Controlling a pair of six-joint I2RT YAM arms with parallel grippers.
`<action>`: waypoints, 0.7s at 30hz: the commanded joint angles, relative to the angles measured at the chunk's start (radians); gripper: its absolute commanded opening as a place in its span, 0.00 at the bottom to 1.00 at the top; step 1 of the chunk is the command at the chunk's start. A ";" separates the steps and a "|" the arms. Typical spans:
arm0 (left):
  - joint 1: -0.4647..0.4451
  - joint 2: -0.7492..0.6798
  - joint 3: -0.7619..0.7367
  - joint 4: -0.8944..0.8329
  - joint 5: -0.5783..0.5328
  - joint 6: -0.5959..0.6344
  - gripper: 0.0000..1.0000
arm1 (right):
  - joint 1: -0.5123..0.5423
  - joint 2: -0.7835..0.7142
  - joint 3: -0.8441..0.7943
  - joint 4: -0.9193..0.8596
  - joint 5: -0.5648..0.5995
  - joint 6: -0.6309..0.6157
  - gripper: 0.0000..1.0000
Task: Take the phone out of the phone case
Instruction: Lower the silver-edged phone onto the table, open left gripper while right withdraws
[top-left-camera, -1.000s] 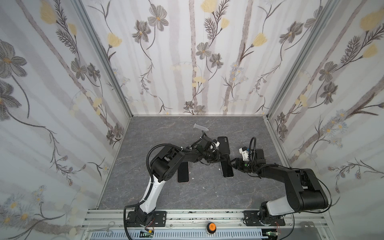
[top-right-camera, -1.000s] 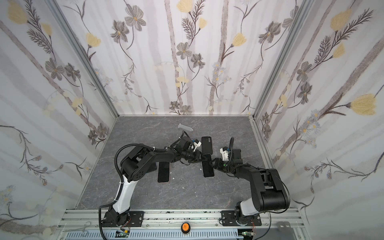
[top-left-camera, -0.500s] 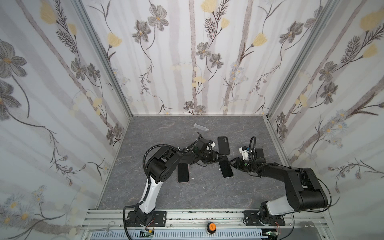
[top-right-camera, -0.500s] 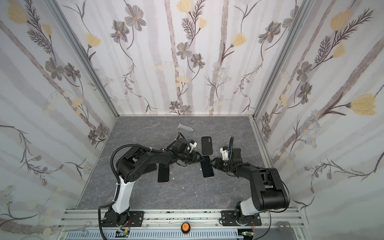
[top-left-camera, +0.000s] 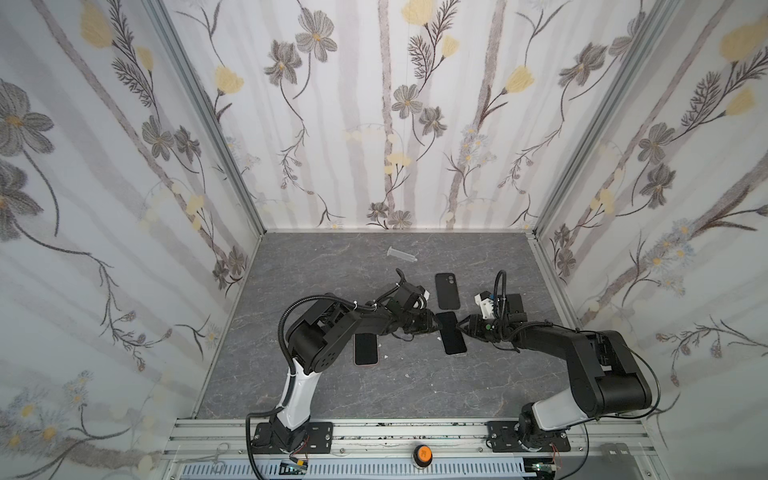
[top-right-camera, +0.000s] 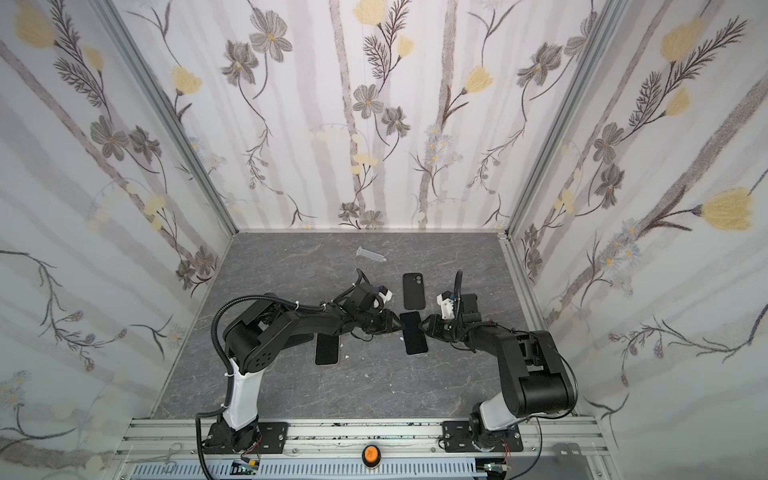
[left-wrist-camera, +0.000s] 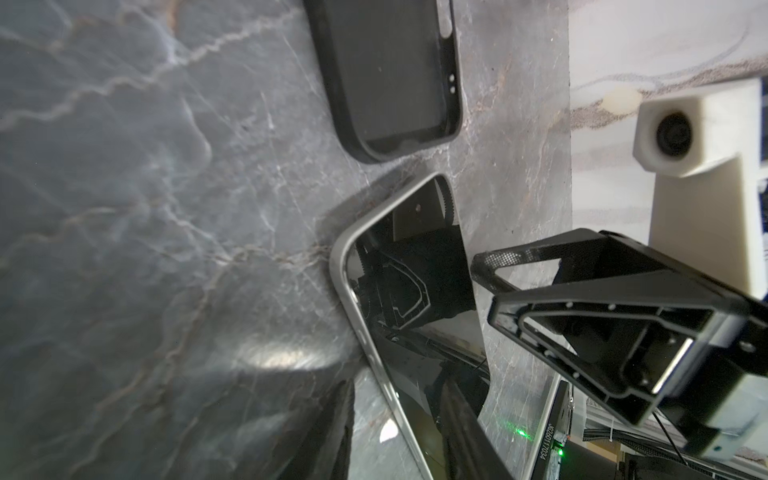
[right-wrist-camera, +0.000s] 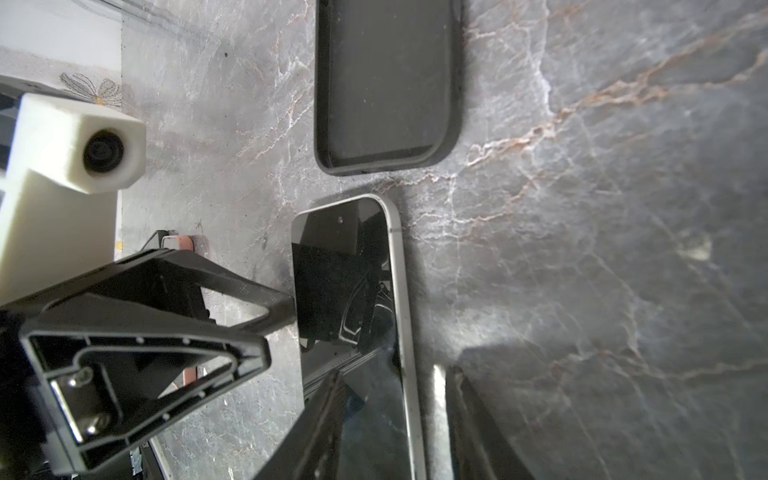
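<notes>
Floral-papered walls close in three sides of a grey marbled surface; aluminium rail along the front carries both arm bases. Phone, bare, silver-framed, screen up, sits mid-surface between the two hands in both top views. Empty black phone case lies hollow side up just beyond the phone's far end, near but not touching; narrow strip of marble shows between them in both wrist views. Judgement: separation looks done; step in hand is the set-down and release. At one long edge the left hand, at the opposite one the right hand, tips facing each other across the screen. Left wrist view: fingers parted, phone's edge running between them. Right wrist view: same arrangement, fingers parted about the other edge. Contact faces blurred; cannot tell whether either hand clamps the phone or merely straddles it. Shadow under the phone's far end hints it is tipped up a little, not certain. Next move calls for both hands to let go evenly and back off sideways without dragging the phone into the case. Elsewhere: second phone partly beneath the left arm, clear tube toward the back wall.
</notes>
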 joint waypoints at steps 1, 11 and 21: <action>-0.013 0.003 -0.003 -0.030 -0.029 0.000 0.34 | 0.005 0.012 0.009 -0.034 0.011 0.000 0.39; -0.042 0.032 0.039 -0.025 -0.021 -0.011 0.30 | 0.005 0.018 0.013 -0.053 0.042 -0.009 0.31; -0.053 0.057 0.063 -0.015 -0.007 -0.021 0.30 | -0.001 0.022 0.031 -0.070 0.062 -0.021 0.30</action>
